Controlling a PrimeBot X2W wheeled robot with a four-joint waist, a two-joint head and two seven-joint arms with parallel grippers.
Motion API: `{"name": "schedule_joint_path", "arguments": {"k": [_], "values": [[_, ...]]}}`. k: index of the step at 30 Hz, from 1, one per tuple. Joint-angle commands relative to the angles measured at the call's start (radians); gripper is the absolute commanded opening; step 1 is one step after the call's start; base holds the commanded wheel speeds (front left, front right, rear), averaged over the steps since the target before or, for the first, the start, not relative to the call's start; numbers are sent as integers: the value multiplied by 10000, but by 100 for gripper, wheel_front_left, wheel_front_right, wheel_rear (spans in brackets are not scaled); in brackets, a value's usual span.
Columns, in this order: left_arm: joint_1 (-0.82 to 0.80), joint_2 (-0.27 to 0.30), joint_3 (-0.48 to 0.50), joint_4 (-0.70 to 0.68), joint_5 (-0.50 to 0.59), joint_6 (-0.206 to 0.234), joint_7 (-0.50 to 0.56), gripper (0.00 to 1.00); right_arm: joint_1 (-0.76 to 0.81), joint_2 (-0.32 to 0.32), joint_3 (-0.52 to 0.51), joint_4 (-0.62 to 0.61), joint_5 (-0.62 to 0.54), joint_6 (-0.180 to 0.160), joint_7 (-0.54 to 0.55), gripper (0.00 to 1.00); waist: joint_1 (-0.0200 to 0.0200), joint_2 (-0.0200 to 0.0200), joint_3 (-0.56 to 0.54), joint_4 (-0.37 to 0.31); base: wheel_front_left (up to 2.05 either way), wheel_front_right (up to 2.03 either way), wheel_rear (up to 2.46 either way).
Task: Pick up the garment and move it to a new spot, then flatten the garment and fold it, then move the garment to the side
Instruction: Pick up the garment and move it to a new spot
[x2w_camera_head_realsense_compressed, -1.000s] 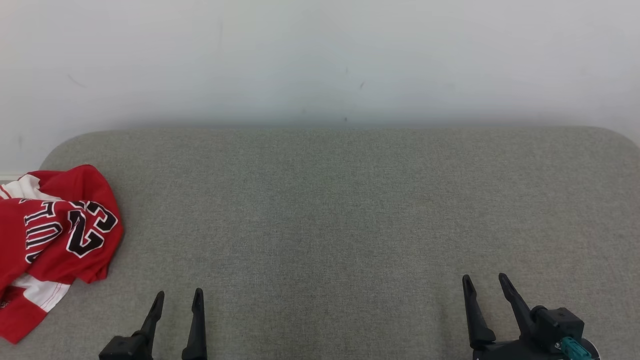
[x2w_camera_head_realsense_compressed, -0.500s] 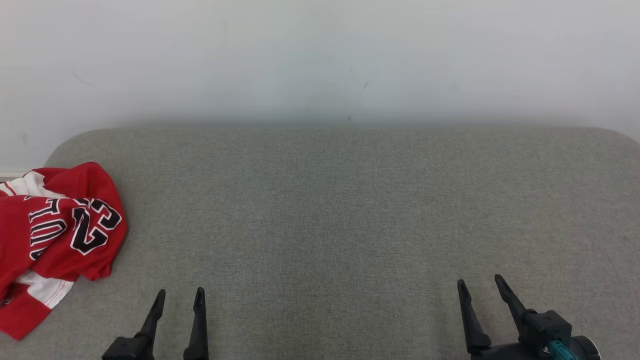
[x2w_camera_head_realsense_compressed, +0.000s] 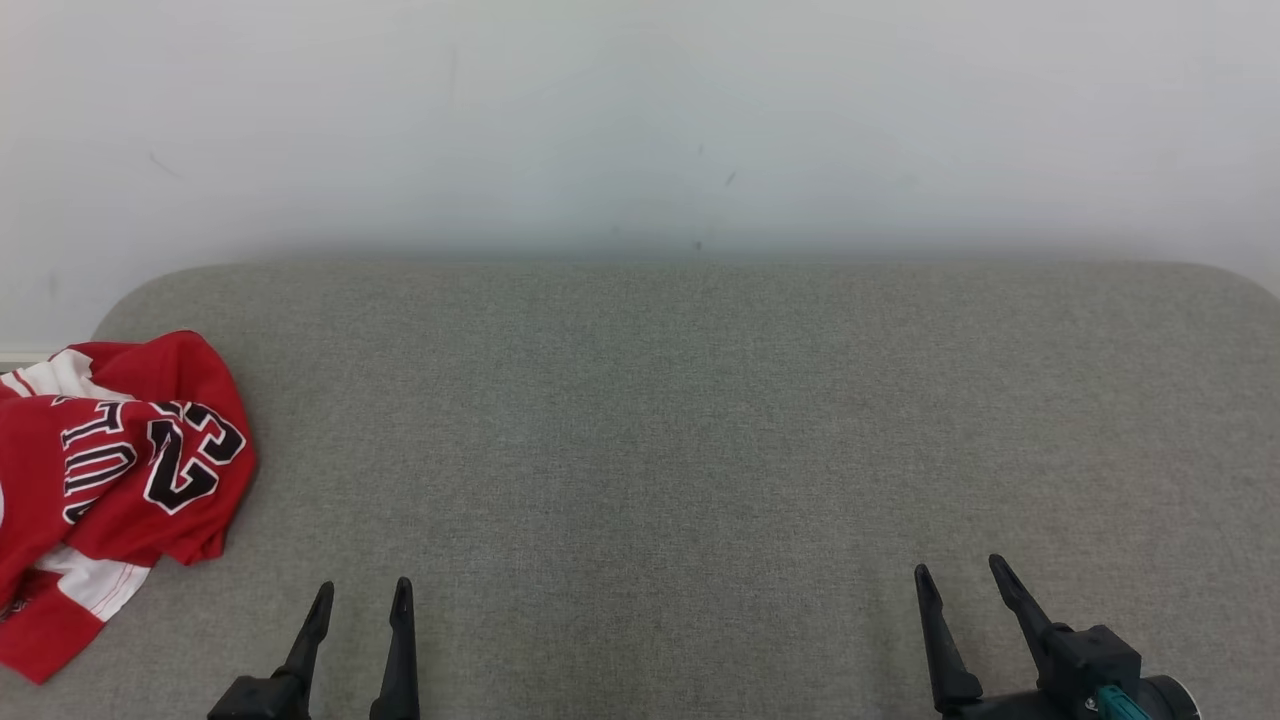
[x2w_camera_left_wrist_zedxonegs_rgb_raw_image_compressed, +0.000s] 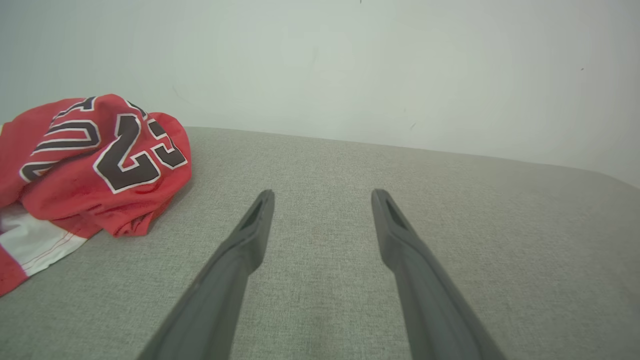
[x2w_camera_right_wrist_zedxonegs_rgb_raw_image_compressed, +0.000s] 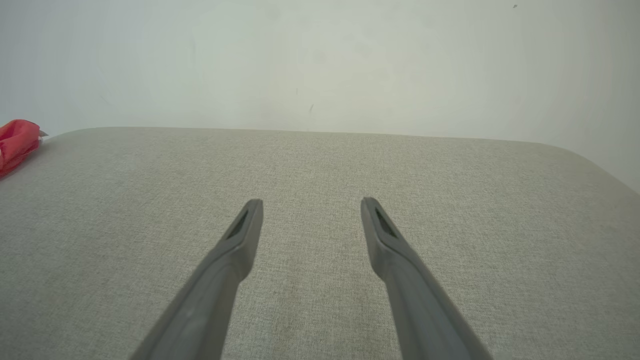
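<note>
**A:** What sits nearest?

**B:** The two claws, low in the head view. The left claw (x2w_camera_head_realsense_compressed: 362, 586) has its two dark fingers spread wide with nothing between them. Its wrist view shows grey weave in the gap.

**A:** And the other?

**B:** The right claw (x2w_camera_head_realsense_compressed: 958, 565) stands the same way, fingers parted wide and gripping nothing. Neither claw's tips touch the cloth below.

**A:** What's under them?

**B:** A worktop (x2w_camera_head_realsense_compressed: 650, 420) covered in grey woven fabric, with rounded far corners.

**A:** Where's the garment?

**B:** The garment (x2w_camera_head_realsense_compressed: 120, 470) is a red jersey with white trim and black, white-edged lettering and a 23. It lies crumpled in a heap at the worktop's left edge and runs off the left side of the head view. It is ahead and to the left of the left claw, near it but not touching, and well apart from the right claw.

**A:** And beyond?

**B:** A plain pale wall (x2w_camera_head_realsense_compressed: 640, 120) with a few faint marks rises behind the worktop's far edge.
</note>
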Motion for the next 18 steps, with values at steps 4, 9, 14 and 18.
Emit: {"name": "schedule_joint_path", "arguments": {"k": [4,9,14,18], "values": [[37,-9,17,108,-115,49,-38,100,154,-27,-56,20,-25,-21,-36,100,0,0,-26,201,0,0,0],[76,-11,93,199,-211,90,-38,100,236,-28,-86,-13,-85,-21,-57,100,0,0,-90,747,0,0,0],[219,12,311,238,-204,162,-38,100,283,-25,-76,-27,-72,-21,-98,100,0,0,-196,1499,0,0,0],[311,61,454,232,-162,198,-38,100,317,-24,-26,18,37,-21,-112,100,0,0,-274,2448,0,0,0]]}}
